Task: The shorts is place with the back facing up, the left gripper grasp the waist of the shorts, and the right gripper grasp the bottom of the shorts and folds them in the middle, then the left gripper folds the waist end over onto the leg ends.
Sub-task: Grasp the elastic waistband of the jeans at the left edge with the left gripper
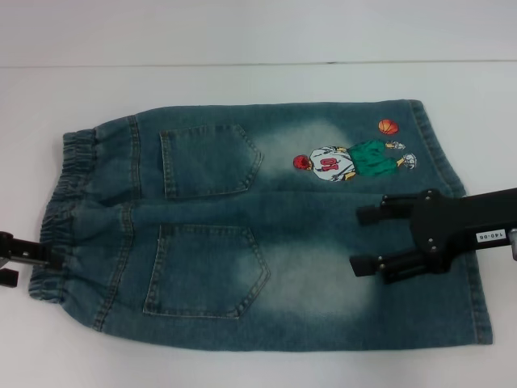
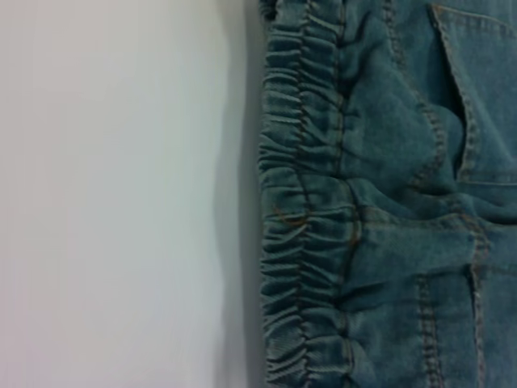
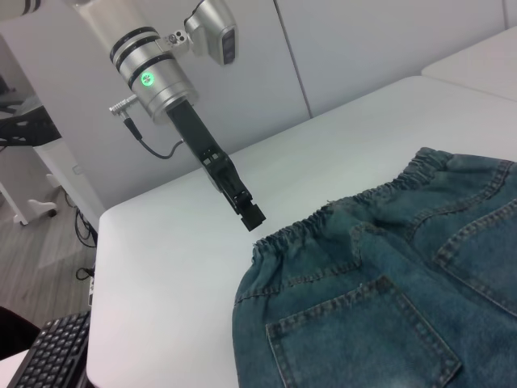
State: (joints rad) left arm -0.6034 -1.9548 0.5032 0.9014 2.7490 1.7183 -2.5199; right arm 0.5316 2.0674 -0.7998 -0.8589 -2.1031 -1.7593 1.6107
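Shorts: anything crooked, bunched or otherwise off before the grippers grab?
Nothing stands out. The shorts lie flat, back pockets up, waist gathered only by its elastic. The left gripper sits at the waist edge; the right gripper hovers open over the leg end.

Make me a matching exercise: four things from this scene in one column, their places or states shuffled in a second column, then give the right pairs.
Column one:
1. left gripper
2. right gripper
3. shorts
4. embroidered cartoon

Column two:
A. spread flat on the white table, back pockets up
B. open, over the leg half of the denim
C. at the gathered waistband's edge
D. near the hem end, beside an orange ball

Pairs: 1-C, 2-B, 3-A, 4-D
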